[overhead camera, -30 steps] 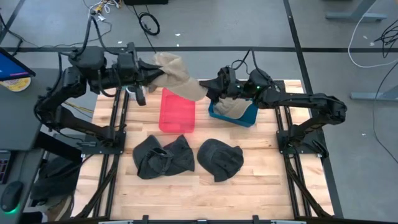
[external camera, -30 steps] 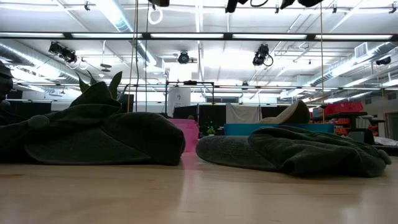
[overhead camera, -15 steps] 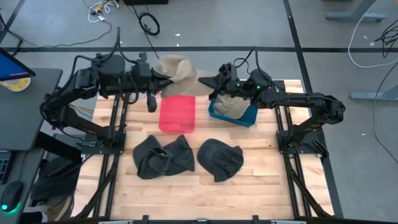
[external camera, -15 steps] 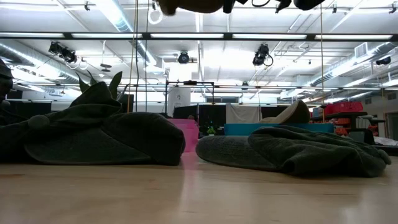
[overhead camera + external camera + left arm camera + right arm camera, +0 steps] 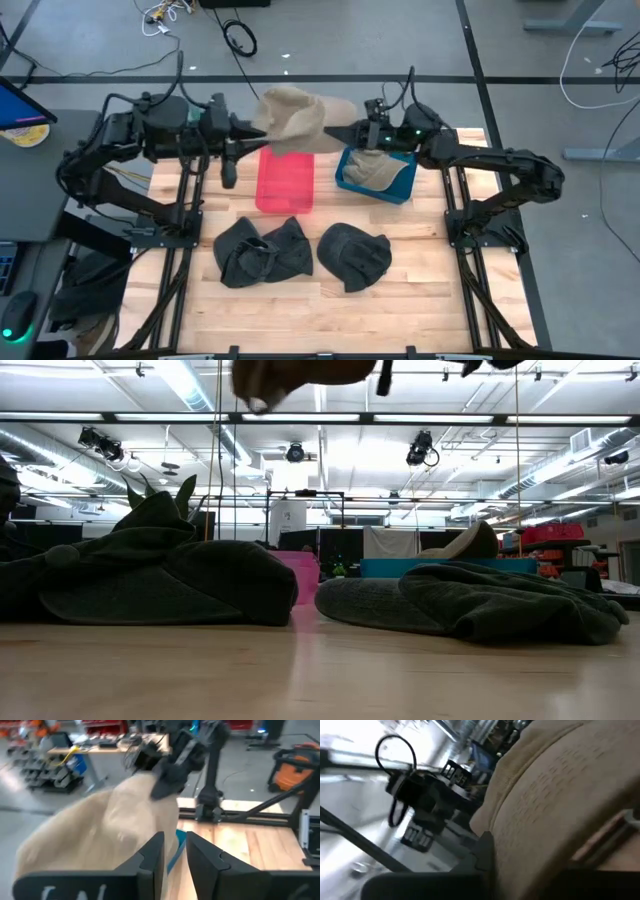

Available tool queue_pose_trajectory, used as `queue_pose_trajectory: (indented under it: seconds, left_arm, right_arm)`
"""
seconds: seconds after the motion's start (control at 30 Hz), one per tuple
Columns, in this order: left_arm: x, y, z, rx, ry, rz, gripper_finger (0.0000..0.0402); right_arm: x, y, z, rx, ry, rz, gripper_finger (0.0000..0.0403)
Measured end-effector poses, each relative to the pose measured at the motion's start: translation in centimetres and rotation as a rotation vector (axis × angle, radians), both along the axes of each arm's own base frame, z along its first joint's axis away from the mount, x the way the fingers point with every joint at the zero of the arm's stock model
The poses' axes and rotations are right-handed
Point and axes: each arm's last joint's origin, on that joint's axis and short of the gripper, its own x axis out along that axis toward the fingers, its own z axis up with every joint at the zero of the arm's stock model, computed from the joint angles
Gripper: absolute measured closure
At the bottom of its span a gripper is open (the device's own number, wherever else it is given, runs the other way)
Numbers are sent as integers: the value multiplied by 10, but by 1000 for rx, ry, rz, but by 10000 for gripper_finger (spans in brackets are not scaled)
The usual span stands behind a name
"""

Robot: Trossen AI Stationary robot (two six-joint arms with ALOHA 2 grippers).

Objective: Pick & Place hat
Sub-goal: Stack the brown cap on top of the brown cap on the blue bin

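Note:
A tan hat hangs in the air over the far end of the pink bin, between my two grippers. My right gripper is shut on the hat's right side. My left gripper stands at the hat's left side. In the left wrist view its fingers show a narrow gap with no cloth in it, and the hat lies beside one finger. Whether it touches the hat cannot be told. The low view shows the hat at its top edge. My right gripper holds the hat by its right-hand edge, coming level from the table's right side. Its own wrist view is about half filled with tan cloth, so one layer or several cannot be told. The hat is lifted clear and bunched.
A blue bin to the right of the pink one holds another tan hat. Two dark hats lie on the wooden table nearer the front edge. Bare wood lies along the near edge.
The tan hat hung slanting from my left gripper down toward the blue bin. Now it is gathered into a bunch between the two grippers, with my right gripper holding its right side. My left gripper went toward the table's right, then drew back a little to the left.

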Motion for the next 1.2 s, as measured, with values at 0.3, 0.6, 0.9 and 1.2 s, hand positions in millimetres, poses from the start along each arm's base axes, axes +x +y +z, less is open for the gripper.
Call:
queue_pose_trajectory:
  seconds: [0.3,0.6,0.9,1.2]
  left_arm:
    - [-61,5,9,-110,-100,302,306]
    - [-67,6,11,-125,-136,363,305]
    - [-23,8,-3,-53,-1,350,305]
    - [18,9,-20,-20,113,345,305]
  right_arm:
    - [-71,10,21,-246,240,-183,395]
    - [-145,28,-3,-80,716,-342,396]
    - [-142,26,-30,200,953,-397,396]
    - [-106,12,-58,204,1125,-370,396]
